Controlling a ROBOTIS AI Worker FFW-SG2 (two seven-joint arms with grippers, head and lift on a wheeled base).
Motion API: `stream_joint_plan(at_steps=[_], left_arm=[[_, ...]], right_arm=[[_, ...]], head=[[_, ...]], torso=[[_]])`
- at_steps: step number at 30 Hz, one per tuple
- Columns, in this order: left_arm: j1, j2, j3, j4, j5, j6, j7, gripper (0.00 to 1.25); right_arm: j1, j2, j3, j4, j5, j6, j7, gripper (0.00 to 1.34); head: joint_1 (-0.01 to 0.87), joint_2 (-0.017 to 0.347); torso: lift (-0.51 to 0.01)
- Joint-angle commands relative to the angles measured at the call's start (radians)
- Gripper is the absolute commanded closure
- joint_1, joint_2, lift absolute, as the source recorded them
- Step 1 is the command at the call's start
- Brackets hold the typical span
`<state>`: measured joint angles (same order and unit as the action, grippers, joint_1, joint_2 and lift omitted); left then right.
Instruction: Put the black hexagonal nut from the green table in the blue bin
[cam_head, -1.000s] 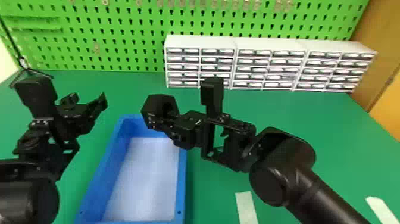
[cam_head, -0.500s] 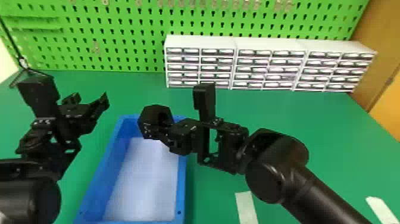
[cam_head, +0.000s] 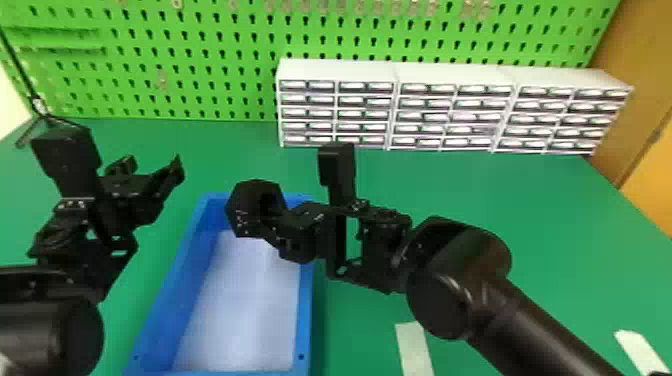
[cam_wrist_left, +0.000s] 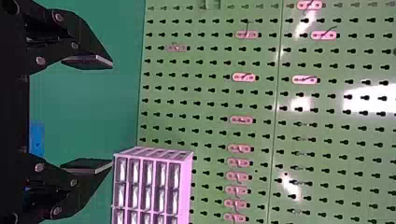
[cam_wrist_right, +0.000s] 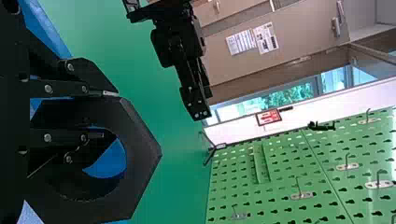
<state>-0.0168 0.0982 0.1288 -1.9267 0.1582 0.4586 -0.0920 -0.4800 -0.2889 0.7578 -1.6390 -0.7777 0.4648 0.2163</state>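
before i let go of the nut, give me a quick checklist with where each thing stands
1. Black hexagonal nut gripped: ok, right claw shut on its wall, one finger through the hole.
2. Nut over blue bin: ok, seemingly above the far end.
3. Nut centred over the bin: not ok.
4. Left claw beside the bin: ok, open, holding nothing.
5. Exact drop height: cannot tell.
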Motion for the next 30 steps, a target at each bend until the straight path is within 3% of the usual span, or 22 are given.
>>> stream_joint_plan(at_steps=[1, 8, 14, 16, 30], left_arm=[[0.0, 0.0, 0.0, 0.0, 0.003, 0.0, 0.0, 0.5], [-0.002, 0.0, 0.002, 0.0, 0.006, 0.0, 0.0, 0.5], [-0.002, 0.0, 0.002, 0.0, 0.006, 0.0, 0.0, 0.5], [-0.002, 0.0, 0.002, 0.0, 0.006, 0.0, 0.0, 0.5], [-0.002, 0.002, 0.006, 0.0, 0.009, 0.0, -0.002, 0.5]], right_arm=[[0.0, 0.004, -0.003, 0.004, 0.0, 0.0, 0.0, 0.97], [0.003, 0.01, -0.008, 0.005, 0.0, 0.0, 0.0, 0.94], [0.006, 0.011, -0.012, 0.008, 0.0, -0.006, 0.0, 0.22], [0.008, 0.011, -0.014, 0.008, 0.0, -0.005, 0.0, 0.12], [0.004, 0.016, -0.026, 0.025, -0.037, 0.069, -0.025, 0.16]], head=[[0.692, 0.008], [0.692, 0.008], [0.692, 0.008], [0.692, 0.008], [0.692, 0.008]], torso=[[-0.097], [-0.097], [-0.097], [-0.097], [-0.097]])
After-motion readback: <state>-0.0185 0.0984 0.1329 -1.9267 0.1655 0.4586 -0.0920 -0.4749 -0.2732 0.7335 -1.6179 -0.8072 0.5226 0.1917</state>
